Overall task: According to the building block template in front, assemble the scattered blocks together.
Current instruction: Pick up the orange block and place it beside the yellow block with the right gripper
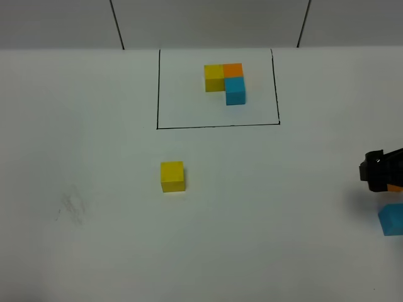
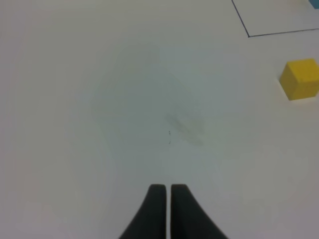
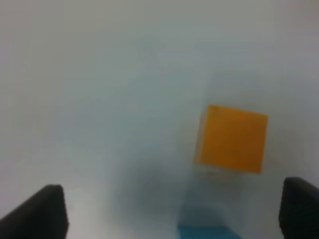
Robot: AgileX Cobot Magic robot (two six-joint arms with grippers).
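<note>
Yellow, orange and blue cubes joined in an L form the template (image 1: pixel 225 83). It sits near the middle of a thin black frame (image 1: pixel 157 94) drawn at the far side of the white table (image 1: pixel 94 157), with yellow on the left, orange on the right and blue in front of the orange. The loose yellow cube (image 1: pixel 172 176) stands alone near mid-table, just in front of the frame's near left corner. The loose orange cube (image 3: pixel 232 139) lies at the right edge of the exterior view, mostly hidden beneath the right gripper (image 1: pixel 376 171). The loose blue cube (image 1: pixel 391 219) lies just in front of it, cut by the view's edge; blur hides whether the two touch. The right gripper's jaws are spread wide and grasp nothing, and the orange cube sits ahead of the gap, clear of both fingers. The left gripper (image 2: pixel 168 199) is outside the exterior view. Its wrist view shows the fingers pressed together with nothing between them, above bare table bearing a faint smudge (image 2: pixel 187 124), well apart from the yellow cube.
</note>
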